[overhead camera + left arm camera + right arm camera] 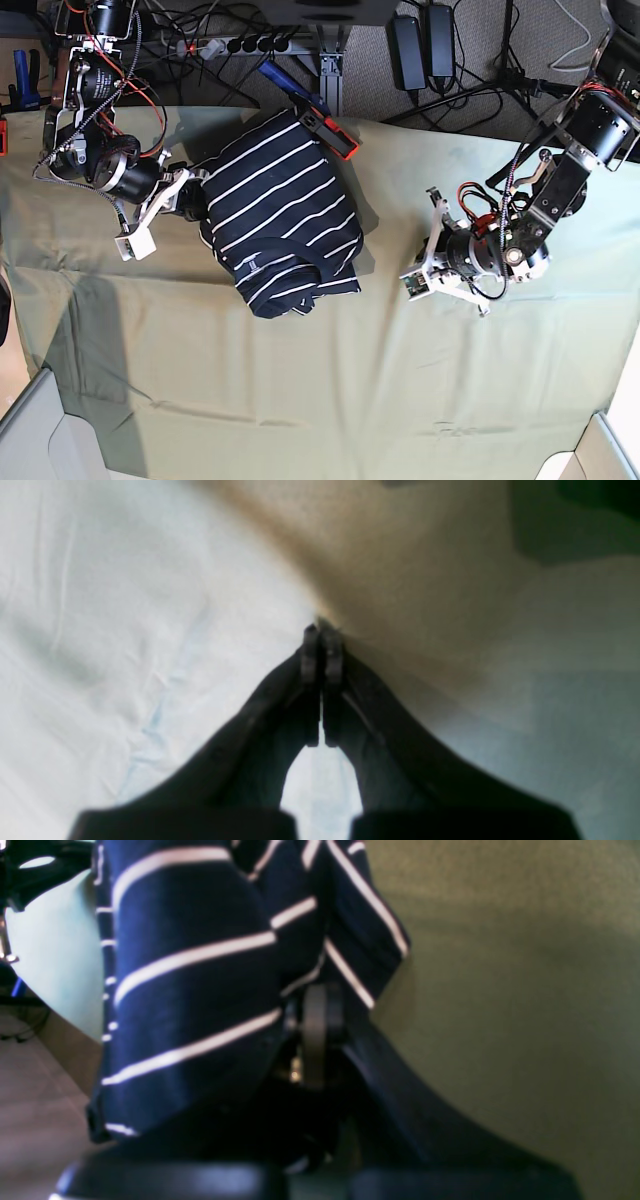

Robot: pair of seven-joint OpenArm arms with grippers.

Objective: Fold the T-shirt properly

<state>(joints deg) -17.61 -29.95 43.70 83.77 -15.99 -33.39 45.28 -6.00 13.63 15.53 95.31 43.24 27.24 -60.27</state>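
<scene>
One arm only has a hold on the work: the right tool point(315, 1005) is clenched on a fold of the T-shirt point(285, 215), and in the right wrist view the striped navy cloth hangs bunched over and around its closed jaws. The left tool point(320, 635) is clenched too, but on nothing; its wrist view shows the two jaws pressed together over bare, washed-out cloth, with no stripe anywhere near them. From the base view the shirt lies as a rumpled heap on the olive-green cloth point(330, 400) that covers the desk, toward the far side and on that view's left. Its long axis runs on a slant, from the far end near an orange-edged clamp point(335, 135) down to a doubled-over near corner. The right arm meets the heap at its left edge, touching it. The left arm sits well apart on the other side, with open cloth between its tool and the shirt's right edge. So the shirt lies across the desk from the free tool and right at the gripping one. I judge the fold barely begun: the garment wants spreading flat first, and the left arm would have to cross that gap to take an opposite edge.
</scene>
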